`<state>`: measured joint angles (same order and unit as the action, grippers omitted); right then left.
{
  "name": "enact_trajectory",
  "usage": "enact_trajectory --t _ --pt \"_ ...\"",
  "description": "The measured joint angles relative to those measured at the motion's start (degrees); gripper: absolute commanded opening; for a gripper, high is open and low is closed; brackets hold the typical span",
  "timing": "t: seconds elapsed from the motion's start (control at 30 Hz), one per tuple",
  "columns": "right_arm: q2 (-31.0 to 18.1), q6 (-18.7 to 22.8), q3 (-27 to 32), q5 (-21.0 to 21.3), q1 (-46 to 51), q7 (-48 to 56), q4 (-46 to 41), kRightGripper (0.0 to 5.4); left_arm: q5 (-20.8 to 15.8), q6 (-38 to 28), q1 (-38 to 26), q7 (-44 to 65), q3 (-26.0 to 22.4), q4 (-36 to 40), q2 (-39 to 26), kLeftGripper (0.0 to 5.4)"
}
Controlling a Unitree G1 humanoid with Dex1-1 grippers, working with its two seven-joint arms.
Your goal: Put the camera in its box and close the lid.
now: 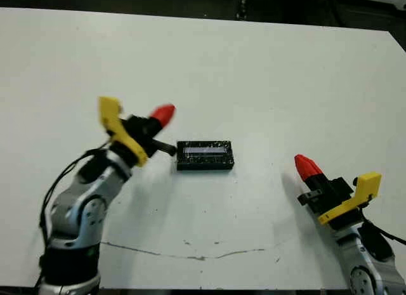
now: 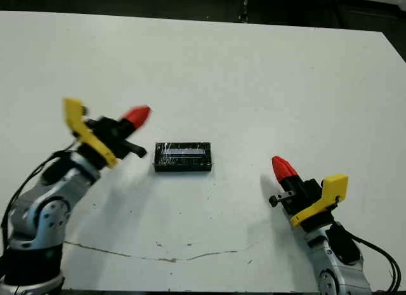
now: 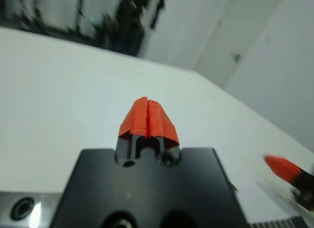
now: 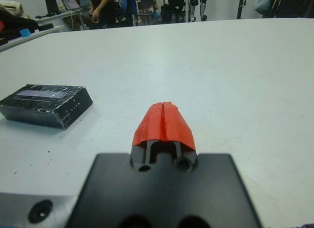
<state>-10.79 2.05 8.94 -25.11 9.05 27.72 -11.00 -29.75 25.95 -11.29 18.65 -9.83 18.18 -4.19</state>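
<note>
The lid [image 1: 205, 151], glossy black with a pale silvery strip, lies flat over the box [image 1: 204, 163] near the table's middle, and only the box's dark sides show. The camera is hidden from every view. My left gripper [image 1: 163, 114] hangs shut above the table, just left of the box, with nothing between its red fingertips [image 3: 148, 116]. My right gripper [image 1: 306, 165] is shut too, empty, well to the right of the box and nearer the front edge. The right wrist view shows the closed box [image 4: 45, 105] off to one side of the fingertips [image 4: 164, 122].
A thin dark crack line [image 1: 190, 254] runs across the white table [image 1: 254, 79] near its front edge. In the right wrist view a person [image 4: 100, 5] sits among desks and chairs beyond the table's far edge.
</note>
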Motion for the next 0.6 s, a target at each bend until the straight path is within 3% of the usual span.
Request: enact_trajectory --t 0.1,0.43,0.6 --pt "0.35 -0.65 0.13 0.14 -1.23 -0.93 -0.2 0.0 1.7 -5.5 1.93 -1.24 -1.25 -0.03 0.08 0.02" --pt "1.97 -0.24 0.74 -1.28 -4.21 -5.79 -6.03 0.0 18.33 -32.0 12.24 -9.52 2.13 -3.39 5.1 0.02" --pt "3.14 -0.25 0.46 -0.29 -4.71 -8.2 -6.49 0.0 20.94 -37.89 15.27 -9.52 4.51 -5.61 5.81 0.02"
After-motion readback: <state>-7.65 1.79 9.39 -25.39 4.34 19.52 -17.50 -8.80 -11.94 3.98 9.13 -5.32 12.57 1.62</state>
